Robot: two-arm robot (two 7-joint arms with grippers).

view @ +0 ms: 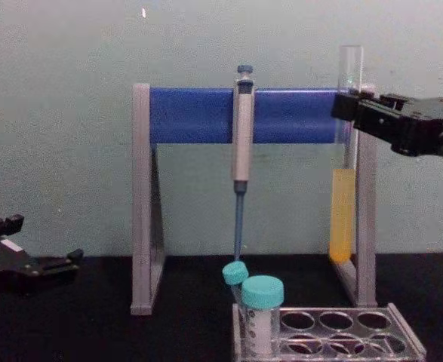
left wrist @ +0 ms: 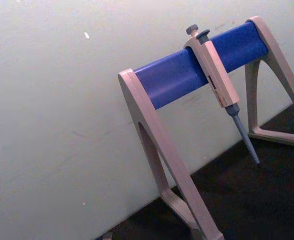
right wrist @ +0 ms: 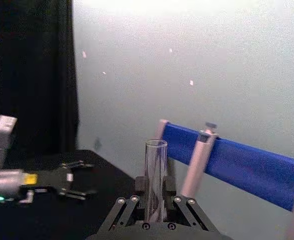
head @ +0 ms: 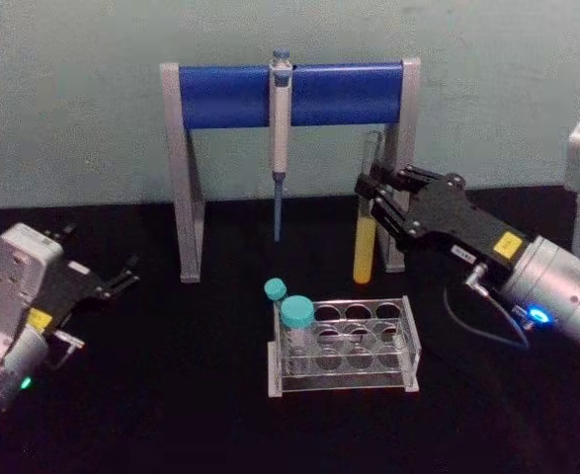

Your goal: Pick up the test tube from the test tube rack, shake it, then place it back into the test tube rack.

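Note:
My right gripper (head: 376,197) is shut on the test tube (head: 366,247), a long clear glass tube with yellow liquid in its lower part. It holds the tube upright in the air, above and behind the right end of the test tube rack (head: 408,341). In the chest view the test tube (view: 343,215) hangs well above the rack (view: 402,335), in front of the stand's right leg. The right wrist view shows the tube's open top (right wrist: 156,175) rising between the fingers. My left gripper (head: 122,279) rests open at the left of the table, also seen in the chest view (view: 63,262).
Two teal-capped tubes (head: 296,321) stand at the rack's left end. Behind it is a grey-and-blue pipette stand (head: 290,94) with a grey pipette (head: 281,138) hanging from its bar. The table top is black, a pale wall behind.

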